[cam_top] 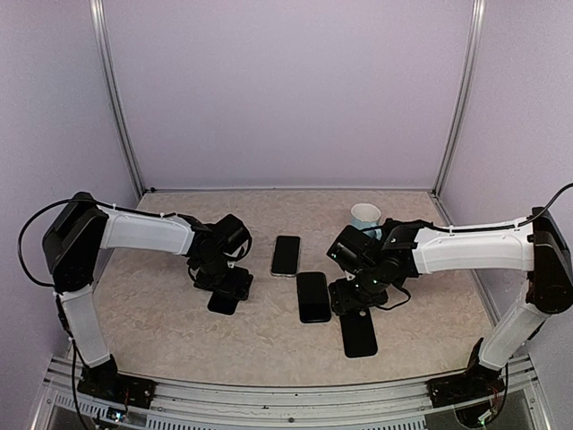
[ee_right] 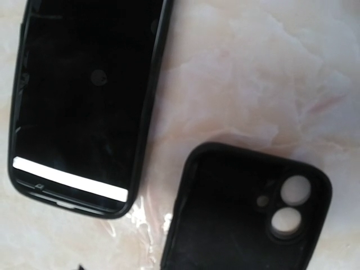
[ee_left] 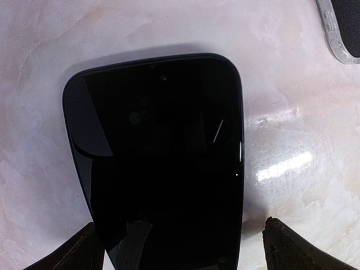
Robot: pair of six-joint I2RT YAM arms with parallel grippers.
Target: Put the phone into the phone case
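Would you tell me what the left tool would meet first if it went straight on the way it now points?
The left tool points down at the dark phone lying flat on the table. Its open fingers straddle it, so it would probably meet that phone first; depth is unclear.
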